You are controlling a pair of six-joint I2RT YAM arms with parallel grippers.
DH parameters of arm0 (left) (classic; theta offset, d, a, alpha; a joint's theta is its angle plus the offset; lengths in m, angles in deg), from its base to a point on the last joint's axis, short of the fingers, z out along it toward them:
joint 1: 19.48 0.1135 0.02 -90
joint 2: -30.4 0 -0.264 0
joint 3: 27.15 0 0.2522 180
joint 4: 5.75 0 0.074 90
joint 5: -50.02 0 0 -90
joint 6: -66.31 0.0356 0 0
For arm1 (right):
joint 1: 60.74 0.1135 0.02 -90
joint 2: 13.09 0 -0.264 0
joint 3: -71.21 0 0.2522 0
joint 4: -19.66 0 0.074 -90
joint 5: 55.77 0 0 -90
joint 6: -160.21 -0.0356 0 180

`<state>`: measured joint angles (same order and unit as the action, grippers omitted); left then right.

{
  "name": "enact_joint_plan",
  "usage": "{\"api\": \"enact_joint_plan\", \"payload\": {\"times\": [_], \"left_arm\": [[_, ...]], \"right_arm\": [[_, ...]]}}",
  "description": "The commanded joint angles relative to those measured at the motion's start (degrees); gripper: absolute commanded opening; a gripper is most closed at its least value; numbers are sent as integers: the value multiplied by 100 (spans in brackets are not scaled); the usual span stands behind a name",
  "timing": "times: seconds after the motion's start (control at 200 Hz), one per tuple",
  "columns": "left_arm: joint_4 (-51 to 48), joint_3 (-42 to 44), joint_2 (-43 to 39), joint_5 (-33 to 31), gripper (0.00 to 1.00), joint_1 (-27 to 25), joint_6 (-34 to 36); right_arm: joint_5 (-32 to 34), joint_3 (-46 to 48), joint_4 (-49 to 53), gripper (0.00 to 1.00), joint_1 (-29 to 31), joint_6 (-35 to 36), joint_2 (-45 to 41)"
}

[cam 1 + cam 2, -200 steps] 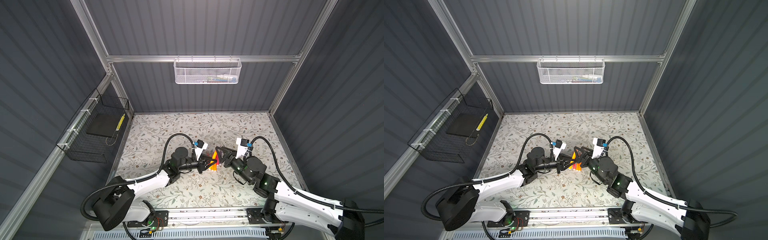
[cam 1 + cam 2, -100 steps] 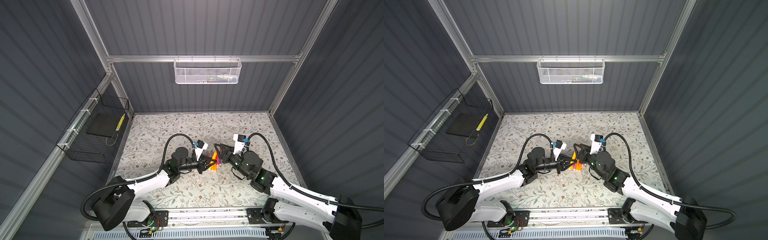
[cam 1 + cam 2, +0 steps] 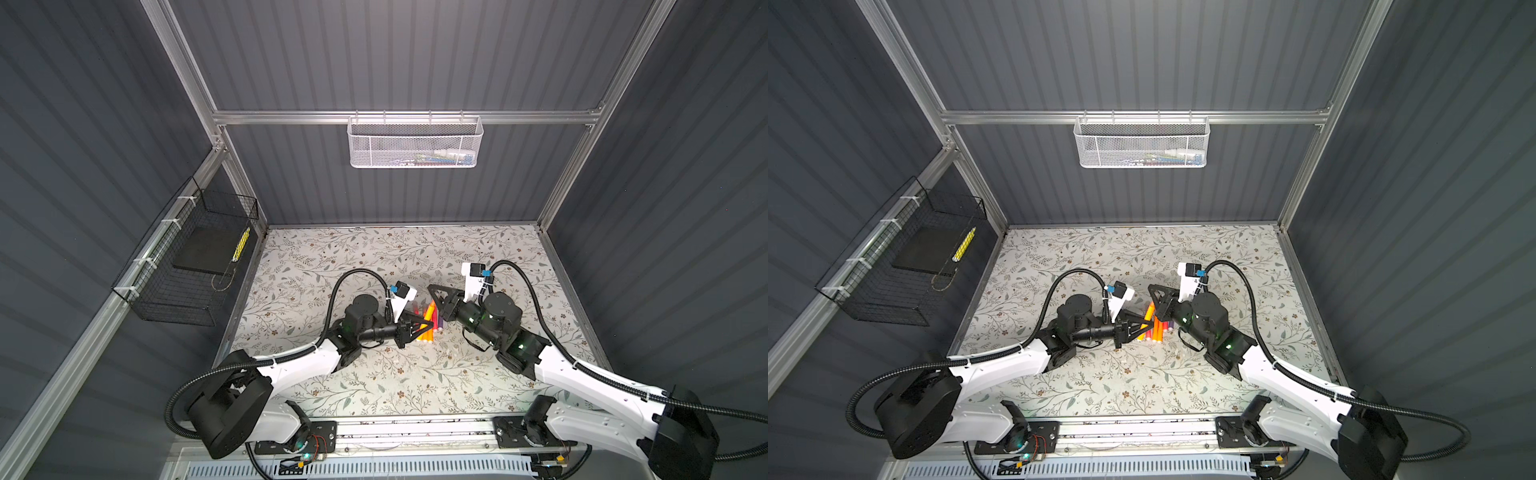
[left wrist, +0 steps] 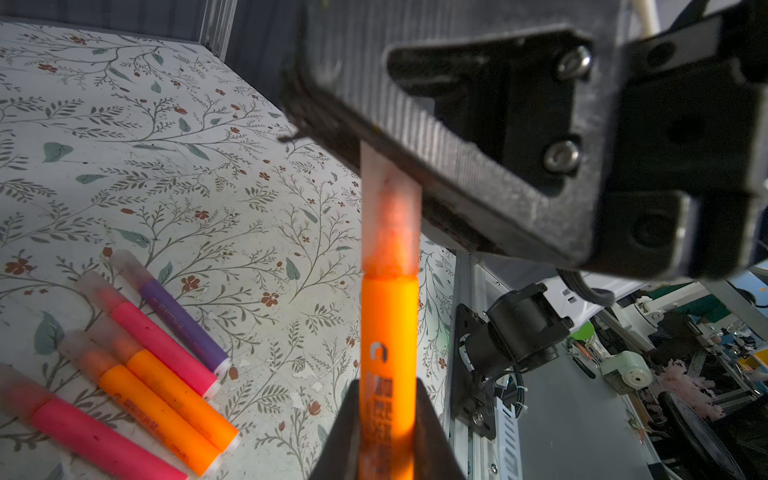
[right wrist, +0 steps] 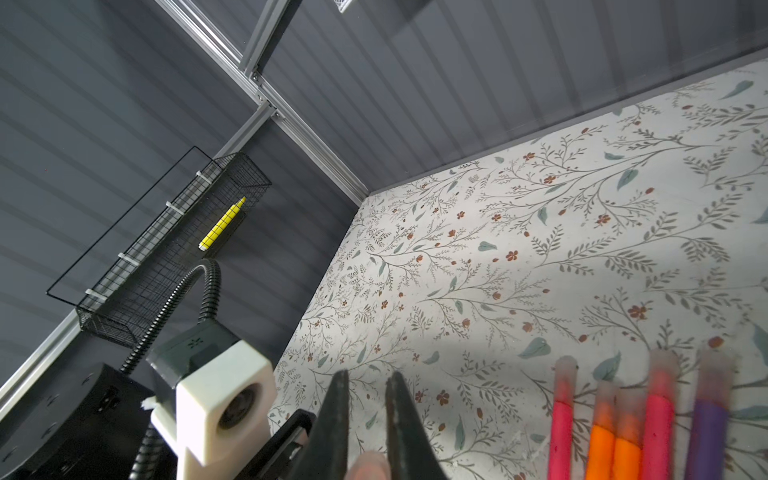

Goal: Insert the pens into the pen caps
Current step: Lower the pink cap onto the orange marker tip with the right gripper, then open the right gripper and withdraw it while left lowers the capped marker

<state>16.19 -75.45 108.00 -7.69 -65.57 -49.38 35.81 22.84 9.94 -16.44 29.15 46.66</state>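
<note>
My left gripper (image 4: 386, 428) is shut on an orange pen (image 4: 388, 324), held above the floral table (image 3: 332, 257). A translucent pinkish pen cap (image 4: 390, 216) sits over the pen's far end. The cap's other end runs behind a finger (image 4: 457, 137) of my right gripper (image 5: 369, 376), which is shut on that cap (image 5: 368, 465) deep between its fingers. In both top views the left gripper (image 3: 430, 323) (image 3: 1151, 322) and right gripper (image 3: 430, 287) (image 3: 1150, 286) meet mid-table. Several capped pens (image 4: 162, 386) (image 5: 656, 424) (image 3: 428, 332) lie side by side below them: pink, orange and purple.
A white mesh basket (image 3: 415, 143) hangs on the back wall. A black wire basket (image 3: 187, 266) on the left wall holds a yellow marker (image 3: 241, 245). The left arm's camera mount (image 5: 220, 399) is close beside the right fingers. A metal rail (image 3: 415, 428) runs along the front edge.
The right arm moved left toward the left gripper, and its jaws went from partly open to shut on the cap. The left arm held still with the orange pen.
</note>
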Motion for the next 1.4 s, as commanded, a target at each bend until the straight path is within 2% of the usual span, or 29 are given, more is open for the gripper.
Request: {"api": "enact_joint_plan", "payload": {"times": [0.0, 0.155, 0.37, 0.475, 0.575, 0.755, 0.855, 0.945, 1.105, 1.21, 1.316, 1.396], "left_arm": [[3, -98, 1, -116, 0, -16, 60], [112, -125, 51, 29, 0, 6, -101], [500, -56, 145, 328, 0, 183, -400], [239, 4, -60, 25, 0, 179, -245], [-23, 57, -294, -297, 0, 179, -92], [-544, 150, -683, -1241, 0, 162, 173], [-986, 162, -890, -2028, 0, 147, 335], [-1237, 137, -977, -2464, 0, 144, 376], [-1476, 44, -937, -2754, 0, 135, 346], [-1412, 44, -917, -2616, 0, 144, 311], [-1402, -25, -892, -2349, 0, 161, 280], [-1251, 36, -905, -2078, 0, 267, 197]], "right_arm": [[-454, -40, 173, 0, 19, 94, 11], [-729, 200, 175, 0, 61, 337, -79], [-1597, 928, -419, 0, 220, 959, -273], [-1216, 1258, -443, 0, 545, 1069, -366], [-815, 1506, -596, 0, 814, 753, -292], [426, 1586, -708, 0, 1736, -384, -74], [1121, 1418, -172, 0, 2051, -1211, 76], [1025, 1413, -562, 0, 2179, -1463, 340], [1038, 1120, -780, 0, 2522, -1643, 889], [958, 1244, -1160, 0, 2523, -1527, 920], [1057, 1288, -1039, 0, 2528, -1148, 723], [846, 1490, -1470, 0, 2540, -660, 534]]}}
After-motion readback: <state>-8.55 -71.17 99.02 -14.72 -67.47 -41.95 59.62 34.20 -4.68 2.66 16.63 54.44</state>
